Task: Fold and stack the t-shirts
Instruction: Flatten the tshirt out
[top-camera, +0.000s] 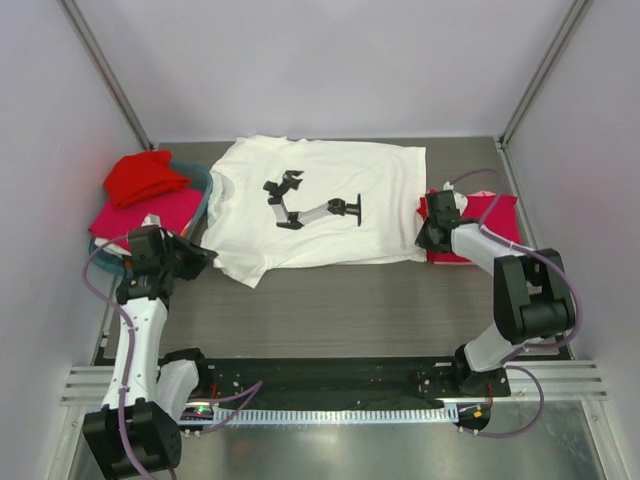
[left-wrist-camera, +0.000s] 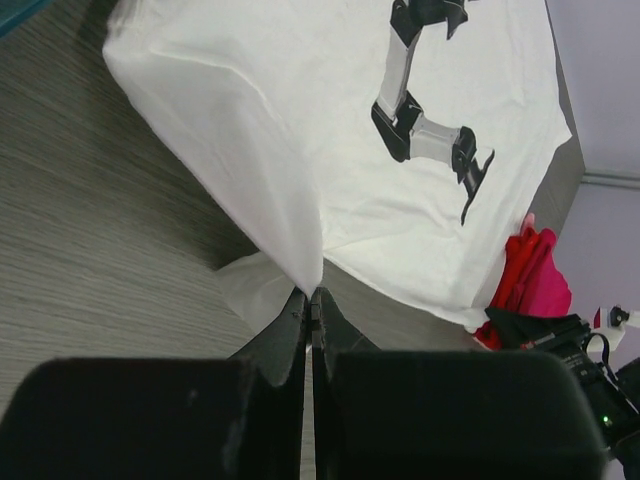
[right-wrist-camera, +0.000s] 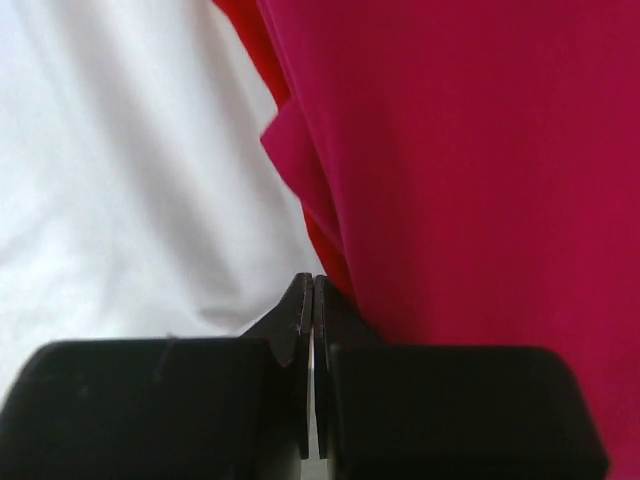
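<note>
Left claw (left-wrist-camera: 312, 292) grips the white t-shirt (left-wrist-camera: 300, 120) by its edge.
Right claw (right-wrist-camera: 313, 280) is clenched beside the pink t-shirt (right-wrist-camera: 480, 180) and might snag it, dragging it along.

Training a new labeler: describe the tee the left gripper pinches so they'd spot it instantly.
On the grey table, between a teal basket at left and a pink-red stack at right, one tee lies spread flat. It alone is white, with a black-and-grey robot-arm print.

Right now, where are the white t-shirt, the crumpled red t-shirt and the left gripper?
white t-shirt (top-camera: 385, 185), top view, plain chest fabric beside the print.
crumpled red t-shirt (top-camera: 145, 178), top view, middle of the heap.
left gripper (left-wrist-camera: 312, 293), left wrist view, between its closed fingertips.
</note>
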